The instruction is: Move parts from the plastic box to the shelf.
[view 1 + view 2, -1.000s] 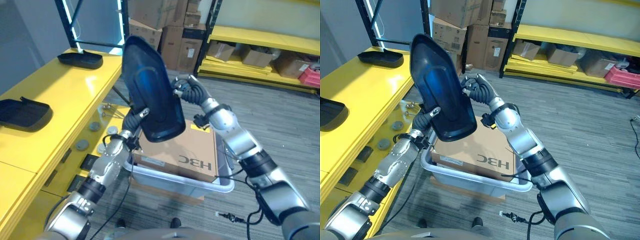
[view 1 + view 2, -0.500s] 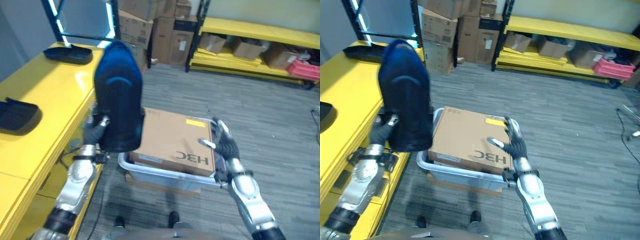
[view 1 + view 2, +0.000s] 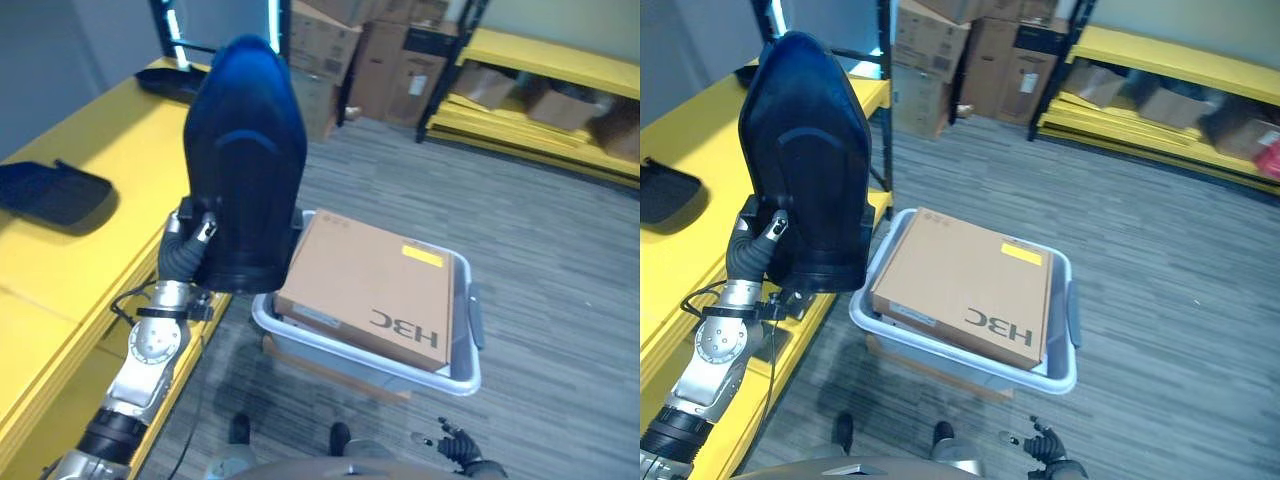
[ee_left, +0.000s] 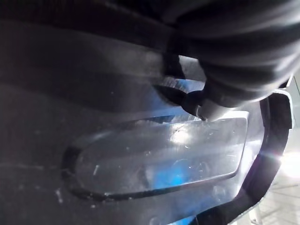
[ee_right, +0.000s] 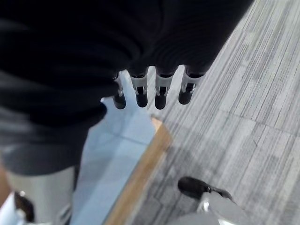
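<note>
Left hand (image 3: 188,252) gripping black part (image 3: 245,160) upright — beside yellow shelf (image 3: 70,250)

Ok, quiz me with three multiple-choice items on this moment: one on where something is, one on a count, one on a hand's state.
1. Where is the cardboard box?
A. On the yellow shelf
B. In the grey plastic box
C. On the floor

2. How many dark parts lie on the yellow shelf?
A. Two
B. None
C. Five

3. The left hand is:
A. Open, empty
B. Shut on the dark part
C. Flat on the shelf

Key: 1 B, the grey plastic box rims it. 2 A, one near, one far. 3 B, it holds the dark part upright.
</note>
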Controlling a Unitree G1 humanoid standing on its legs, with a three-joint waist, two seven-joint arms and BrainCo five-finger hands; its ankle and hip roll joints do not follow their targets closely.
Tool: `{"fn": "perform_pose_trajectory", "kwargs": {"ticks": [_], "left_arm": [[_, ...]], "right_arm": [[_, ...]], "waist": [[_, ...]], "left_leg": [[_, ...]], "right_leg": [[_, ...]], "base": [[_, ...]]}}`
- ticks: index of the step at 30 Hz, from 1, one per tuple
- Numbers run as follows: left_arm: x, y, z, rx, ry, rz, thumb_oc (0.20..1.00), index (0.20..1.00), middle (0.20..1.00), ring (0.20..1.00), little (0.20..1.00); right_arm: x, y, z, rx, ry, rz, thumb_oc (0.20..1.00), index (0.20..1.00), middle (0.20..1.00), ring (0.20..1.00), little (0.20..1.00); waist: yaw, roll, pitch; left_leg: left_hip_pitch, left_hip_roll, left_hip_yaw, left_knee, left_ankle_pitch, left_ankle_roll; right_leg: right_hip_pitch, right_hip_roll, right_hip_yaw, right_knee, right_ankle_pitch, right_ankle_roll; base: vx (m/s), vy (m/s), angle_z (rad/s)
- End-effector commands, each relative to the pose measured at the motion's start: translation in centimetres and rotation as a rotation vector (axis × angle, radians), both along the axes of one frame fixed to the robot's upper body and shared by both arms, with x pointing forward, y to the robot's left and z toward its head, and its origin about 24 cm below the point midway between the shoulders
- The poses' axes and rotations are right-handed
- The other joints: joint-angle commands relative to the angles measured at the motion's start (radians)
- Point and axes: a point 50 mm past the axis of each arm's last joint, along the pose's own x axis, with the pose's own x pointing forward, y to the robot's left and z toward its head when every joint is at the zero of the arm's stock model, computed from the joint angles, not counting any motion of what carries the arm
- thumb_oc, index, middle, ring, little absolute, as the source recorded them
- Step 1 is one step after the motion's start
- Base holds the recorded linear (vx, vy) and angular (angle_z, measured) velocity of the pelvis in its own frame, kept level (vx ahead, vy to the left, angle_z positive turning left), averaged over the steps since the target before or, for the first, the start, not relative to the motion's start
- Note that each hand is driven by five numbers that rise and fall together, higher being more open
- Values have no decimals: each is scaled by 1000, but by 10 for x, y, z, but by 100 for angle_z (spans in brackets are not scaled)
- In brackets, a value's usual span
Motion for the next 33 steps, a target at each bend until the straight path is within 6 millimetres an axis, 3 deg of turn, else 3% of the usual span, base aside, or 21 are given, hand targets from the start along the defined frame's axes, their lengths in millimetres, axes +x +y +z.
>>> {"fn": "perform_pose_trajectory", "kwargs": {"ticks": [1, 3, 4, 7, 11, 13, 14, 15, 18, 20, 22, 23, 25, 26, 27, 29, 31, 33], "left_arm": [[4, -3, 51, -36, -219, -18, 200, 200, 200, 200, 200], [4, -2, 54, -72, -219, -5, 200, 200, 200, 200, 200], [5, 1, 54, -104, -201, -15, 200, 200, 200, 200, 200], [4, 1, 51, -68, -193, -10, 200, 200, 200, 200, 200], [-1, 5, 43, -58, -180, 88, 200, 200, 200, 200, 200], [-1, 8, 44, -65, -183, 112, 200, 200, 200, 200, 200], [-1, 10, 46, -63, -187, 112, 200, 200, 200, 200, 200], [0, 12, 48, -66, -193, 103, 200, 200, 200, 200, 200], [-2, 11, 49, -73, -190, 73, 200, 200, 200, 200, 200], [-6, 8, 48, -66, -184, 32, 200, 200, 200, 200, 200], [-7, 7, 49, -66, -194, 15, 200, 200, 200, 200, 200], [-8, 6, 53, -67, -211, -6, 200, 200, 200, 200, 200], [-8, 6, 54, -67, -218, -19, 200, 200, 200, 200, 200], [-6, 3, 59, -56, -227, -50, 200, 200, 200, 200, 200], [-4, 0, 59, -43, -224, -62, 200, 200, 200, 200, 200], [0, -7, 59, -31, -218, -78, 200, 200, 200, 200, 200], [7, -18, 57, -33, -221, -108, 200, 200, 200, 200, 200], [9, -25, 56, -37, -228, -126, 200, 200, 200, 200, 200]], "right_arm": [[2, 6, -9, 187, 124, -177, 1000, 1000, 1000, 1000, 1000], [-11, 8, -16, 220, 243, -197, 1000, 1000, 1000, 1000, 1000], [-22, 8, -20, 189, 391, -94, 1000, 1000, 1000, 1000, 1000], [-28, 6, -21, 151, 465, -27, 1000, 1000, 1000, 1000, 1000], [-6, 4, -16, 182, 430, -76, 1000, 1000, 1000, 1000, 1000], [-3, 2, -15, 183, 428, -43, 1000, 1000, 1000, 1000, 1000], [-3, 2, -15, 183, 431, -29, 1000, 1000, 1000, 1000, 1000], [-7, 2, -16, 172, 451, 11, 1000, 1000, 1000, 1000, 1000], [-8, 2, -17, 157, 446, -1, 1000, 1000, 1000, 1000, 1000], [2, 3, -15, 179, 372, -88, 1000, 1000, 1000, 1000, 1000], [9, 6, -15, 211, 335, -108, 1000, 1000, 1000, 1000, 1000], [23, 12, -13, 229, 259, -62, 1000, 1000, 1000, 1000, 1000], [30, 15, -12, 212, 234, -28, 1000, 1000, 1000, 1000, 1000], [41, 18, -9, 182, 196, 15, 1000, 1000, 1000, 1000, 1000], [46, 17, -7, 180, 178, 11, 1000, 1000, 1000, 1000, 1000], [51, 18, -6, 182, 167, -6, 1000, 1000, 1000, 1000, 1000], [51, 15, -5, 168, 166, -15, 1000, 1000, 1000, 1000, 1000], [45, 12, -6, 154, 189, -6, 1000, 1000, 1000, 1000, 1000]], "waist": [[53, 9, 35], [85, 30, 55], [102, 51, 74], [109, 57, 75], [101, 30, 41], [91, 28, 27], [88, 30, 21], [78, 51, 0], [73, 69, -13], [102, 80, -25], [111, 81, -28], [124, 80, -33], [133, 82, -35], [144, 91, -28], [141, 92, -21], [122, 90, -9], [60, 81, 17], [16, 72, 23]], "left_leg": [[-14, -1, 101, -1, -40, -13], [-68, 24, 116, 5, 10, -45], [-91, 52, 198, 17, 39, -67], [-88, 78, 285, 40, 47, -74], [-38, 79, 346, 215, -58, -15], [-20, 73, 369, 268, -86, -7], [-7, 66, 381, 271, -101, -7], [61, 39, 415, 200, -175, -14], [102, 13, 456, 79, -173, -7], [113, -23, 400, 13, -155, 5], [110, -29, 395, 11, -156, 11], [104, -38, 382, 8, -159, 23], [99, -42, 380, 7, -156, 30], [86, -46, 366, 8, -152, 57], [84, -54, 355, 8, -156, 72], [87, -67, 325, 6, -165, 92], [86, -89, 253, 7, -156, 115], [96, -106, 193, 3, -155, 117]], "right_leg": [[7, 17, 7, 45, -63, -28], [23, 24, -16, 27, -63, -31], [48, 25, -80, 16, -65, -28], [53, 13, -151, 17, -58, -26], [-7, -55, -225, 40, -26, -41], [-24, -67, -255, 45, -23, -46], [-32, -72, -271, 46, -21, -47], [-36, -76, -307, 53, -30, -31], [-44, -93, -343, 76, -31, -14], [-32, -101, -349, 91, -36, 1], [-27, -106, -358, 103, -42, 4], [-29, -117, -367, 127, -55, 9], [-33, -131, -372, 157, -66, 12], [-63, -182, -374, 294, -76, 7], [-86, -204, -359, 352, -66, 12], [-133, -201, -290, 435, -54, 22], [-203, -91, -165, 423, -34, 9], [-214, -16, -77, 335, -27, 0]], "base": [[-186, -187, 36], [-178, -111, 64], [-152, -63, 121], [-141, -1, 131], [-157, 180, 114], [-93, 135, 73], [-15, 261, 131], [18, 238, 124], [6, 272, 171], [52, 242, 93], [26, 170, 97], [7, 157, 116], [15, 210, 20], [56, 272, 1], [68, 254, 10], [40, 122, 18], [33, 56, 51], [112, -18, 105]]}}
